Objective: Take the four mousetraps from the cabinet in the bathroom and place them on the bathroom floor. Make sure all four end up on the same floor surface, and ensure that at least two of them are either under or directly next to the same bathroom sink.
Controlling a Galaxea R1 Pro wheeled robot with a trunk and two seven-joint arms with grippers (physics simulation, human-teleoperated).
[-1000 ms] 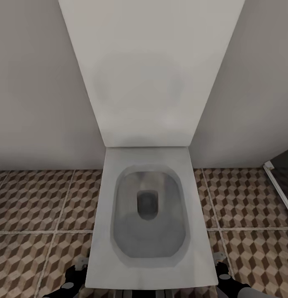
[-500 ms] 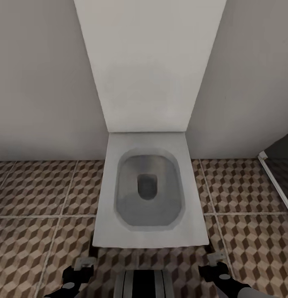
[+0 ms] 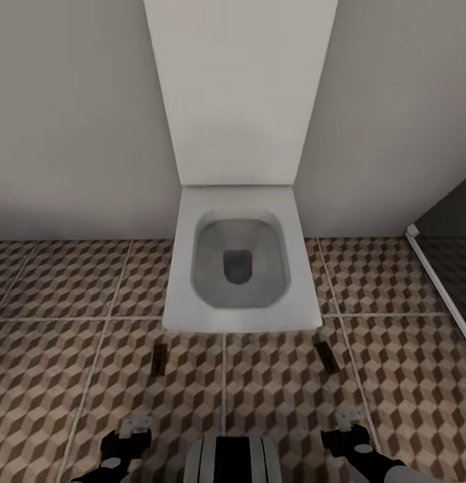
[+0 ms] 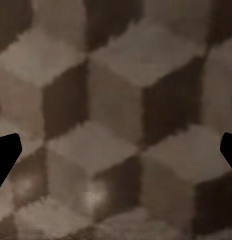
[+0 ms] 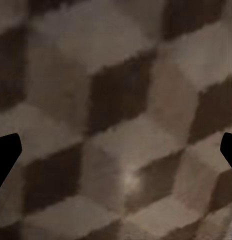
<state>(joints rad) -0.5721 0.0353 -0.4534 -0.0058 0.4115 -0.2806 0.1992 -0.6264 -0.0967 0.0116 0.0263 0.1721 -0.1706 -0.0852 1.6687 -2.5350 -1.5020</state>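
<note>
The bathroom floor (image 3: pixel 65 376) of cube-patterned tiles spreads before me. Two small flat brown rectangles lie on it just in front of a white toilet, one on the left (image 3: pixel 160 360) and one on the right (image 3: pixel 326 357); they look like mousetraps, but detail is too small to tell. My left gripper (image 3: pixel 129 437) and right gripper (image 3: pixel 346 431) hang low over the tiles, nearer me than those pieces. Both are open and empty, black fingertips (image 4: pixel 6 155) (image 5: pixel 6 157) wide apart over bare tile. The cabinet is out of view.
A white toilet (image 3: pixel 186 295) with raised lid (image 3: pixel 239 87) stands against the pale wall straight ahead. A dark glass shower screen with a white frame (image 3: pixel 434 268) borders the floor at the right. My own base (image 3: pixel 233 459) shows at the bottom.
The whole view has drawn back from the toilet, so the camera moved. The two brown pieces on the floor have come into sight in front of the toilet.
</note>
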